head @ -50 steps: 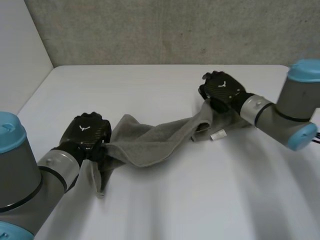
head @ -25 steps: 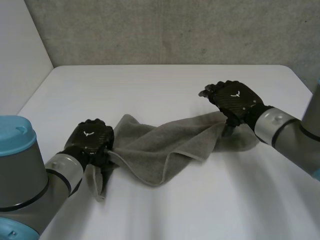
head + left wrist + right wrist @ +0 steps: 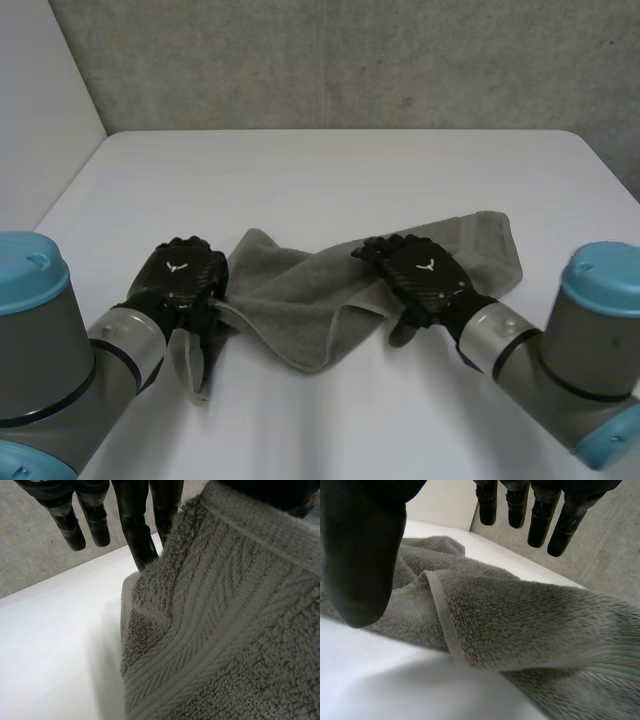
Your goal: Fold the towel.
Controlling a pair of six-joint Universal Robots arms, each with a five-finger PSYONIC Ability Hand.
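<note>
The left hand (image 3: 180, 272) clamps its fingers on one end of the crumpled grey terry towel (image 3: 295, 300), while the right hand (image 3: 425, 277), fingers apart, sits over its middle.

We see the towel (image 3: 300, 300) lying across the table (image 3: 330, 170), nearer its front edge than its back edge, running from the left side towards the right. The left hand (image 3: 183, 278) sits at the towel's left end, with the cloth pinched between its fingers and thumb. A short flap lies in front of that hand, towards the front edge. The right hand (image 3: 420, 280) is over the towel right of its middle, fingers loose above the cloth. Behind and to the right of it, the towel's other end lies flat. A wall (image 3: 350, 60) stands behind the table's back edge.
</note>
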